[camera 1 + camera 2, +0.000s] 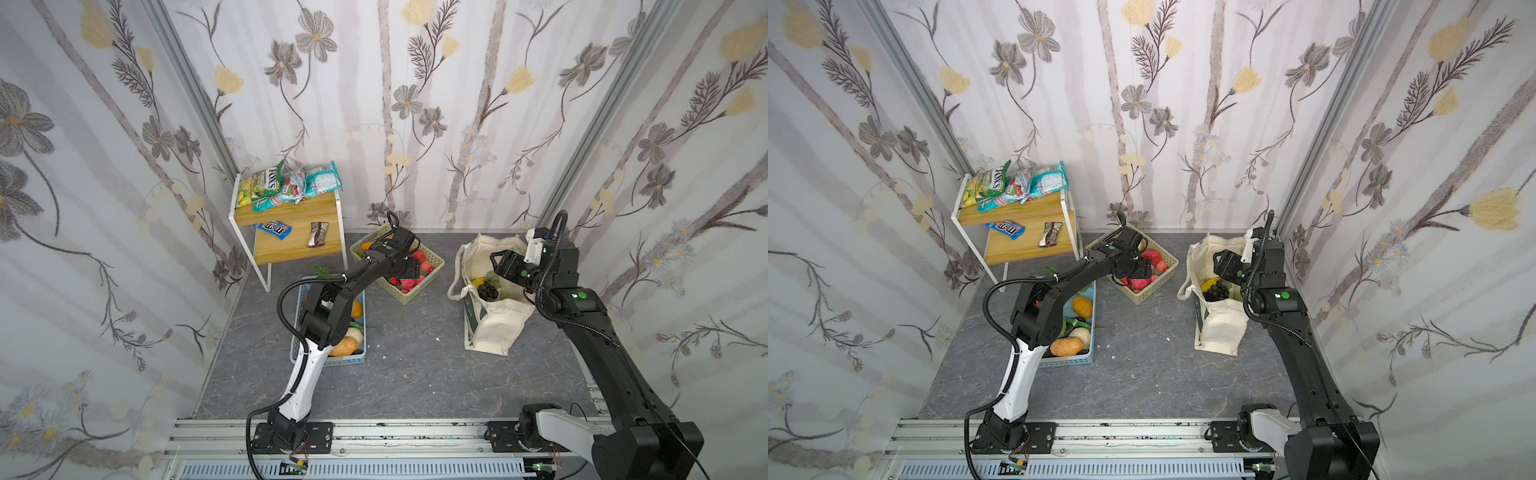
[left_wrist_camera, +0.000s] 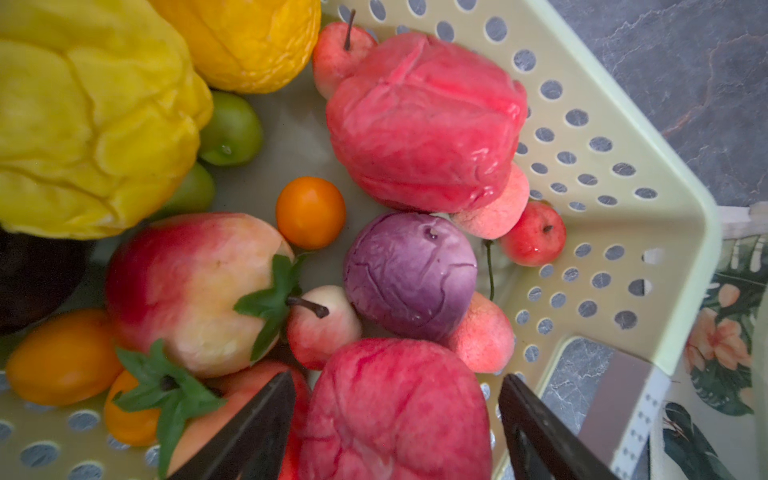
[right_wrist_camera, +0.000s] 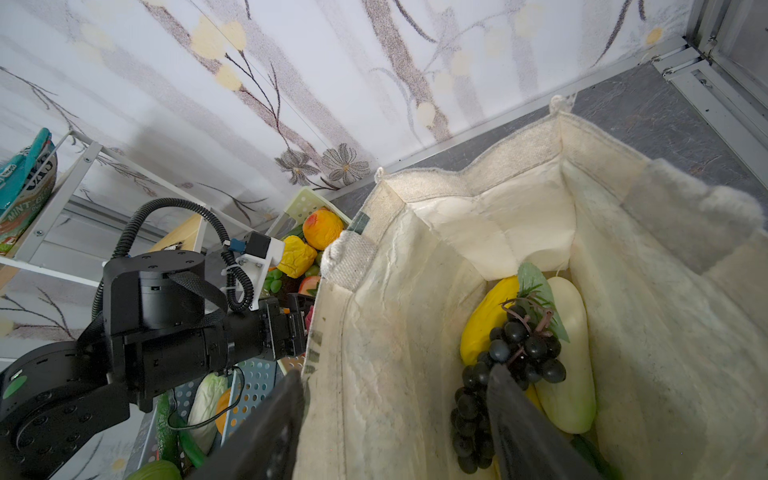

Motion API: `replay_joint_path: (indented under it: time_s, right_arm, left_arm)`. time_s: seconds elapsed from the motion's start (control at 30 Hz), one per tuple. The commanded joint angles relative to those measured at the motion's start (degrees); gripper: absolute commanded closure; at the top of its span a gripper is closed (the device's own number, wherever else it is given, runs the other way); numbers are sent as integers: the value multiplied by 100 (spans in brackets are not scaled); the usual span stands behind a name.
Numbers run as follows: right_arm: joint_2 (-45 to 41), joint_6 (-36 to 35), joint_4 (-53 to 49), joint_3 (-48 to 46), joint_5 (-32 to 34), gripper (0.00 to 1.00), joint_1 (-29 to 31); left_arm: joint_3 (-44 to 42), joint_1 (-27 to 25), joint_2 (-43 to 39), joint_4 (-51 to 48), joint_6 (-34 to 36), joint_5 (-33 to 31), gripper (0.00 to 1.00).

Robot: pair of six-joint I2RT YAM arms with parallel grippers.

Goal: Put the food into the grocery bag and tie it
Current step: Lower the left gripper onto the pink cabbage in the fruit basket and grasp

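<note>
**Toy fruit goes from basket to bag.** The left end effector hangs wide open low in a beige perforated plastic basket. Its fingers stand to either side of a wrinkled red toy fruit; whether they touch it cannot be told.

Near the basket on the grey marbled bench, the boxy cream canvas grocery bag stands upright with its mouth open, on the right in both top views. The right end effector is at the bag's mouth, jaws well apart and gripping nothing. Both fingers are over the bag's open mouth, one of them over a dark grape bunch.

The grapes lie in the bag against a yellow mango-shaped toy fruit and a pale elongated toy fruit.

In the back left corner, a white-framed wooden shelf carries a green-yellow FOX'S packet on its upper tier and a brown bar wrapper on its lower tier. A light blue plastic basket of toy vegetables sits under the left arm.
</note>
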Motion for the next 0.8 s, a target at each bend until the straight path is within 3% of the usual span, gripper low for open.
replay_joint_path:
  time_s: [0.0, 0.3, 0.77]
  right_arm:
    - [25, 32, 265, -12, -40, 31, 14]
    - [17, 51, 290, -47, -56, 31, 39]
    - [-27, 47, 309, -64, -85, 30, 46]
  left_arm:
    - [30, 4, 76, -237, -133, 42, 20]
    - [45, 6, 156, -237, -168, 89, 24]
    - [102, 4, 63, -285, -142, 80, 39]
